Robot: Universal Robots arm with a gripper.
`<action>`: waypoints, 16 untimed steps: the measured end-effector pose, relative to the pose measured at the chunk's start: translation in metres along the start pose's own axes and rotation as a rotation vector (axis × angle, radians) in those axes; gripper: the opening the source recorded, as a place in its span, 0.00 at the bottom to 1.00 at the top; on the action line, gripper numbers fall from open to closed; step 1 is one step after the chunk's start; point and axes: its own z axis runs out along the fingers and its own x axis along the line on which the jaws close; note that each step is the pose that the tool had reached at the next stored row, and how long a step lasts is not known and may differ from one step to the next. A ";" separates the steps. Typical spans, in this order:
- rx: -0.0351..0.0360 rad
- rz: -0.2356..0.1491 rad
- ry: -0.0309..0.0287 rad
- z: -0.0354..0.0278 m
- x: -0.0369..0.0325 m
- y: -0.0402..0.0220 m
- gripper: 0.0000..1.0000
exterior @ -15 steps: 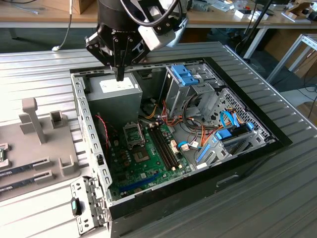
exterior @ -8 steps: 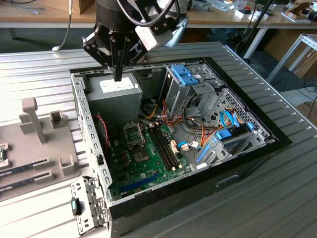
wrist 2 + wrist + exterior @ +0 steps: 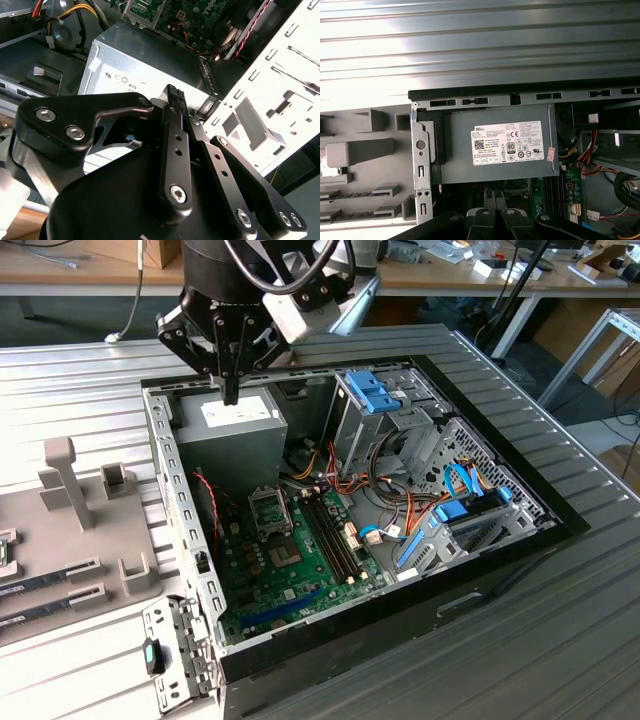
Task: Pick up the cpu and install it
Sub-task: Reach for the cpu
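Observation:
My gripper [image 3: 230, 393] hangs over the back corner of the open computer case, just above the grey power-supply box [image 3: 235, 435]. Its two black fingers [image 3: 172, 107] point down and meet at the tips, shut, with nothing visible between them. In both wrist views the power-supply box [image 3: 460, 170] [image 3: 150, 55] lies right under the gripper [image 3: 495, 196]. The hinged metal socket frame [image 3: 270, 508] sits on the green motherboard [image 3: 290, 570], nearer the camera than the box, with a dark centre. The cpu is partly in view, in the grey fixture tray.
A grey fixture tray [image 3: 90, 540] with upright posts and long memory sticks [image 3: 40, 582] lies at the exterior view's left, outside the case wall [image 3: 165, 470]. Blue-tabbed drive cages [image 3: 375, 395] and bundles of cables [image 3: 400, 510] fill the case's other half. Ribbed metal tabletop [image 3: 480, 45] surrounds the case.

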 end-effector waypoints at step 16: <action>0.0001 0.000 0.0001 -0.0004 0.0118 -0.0009 0.11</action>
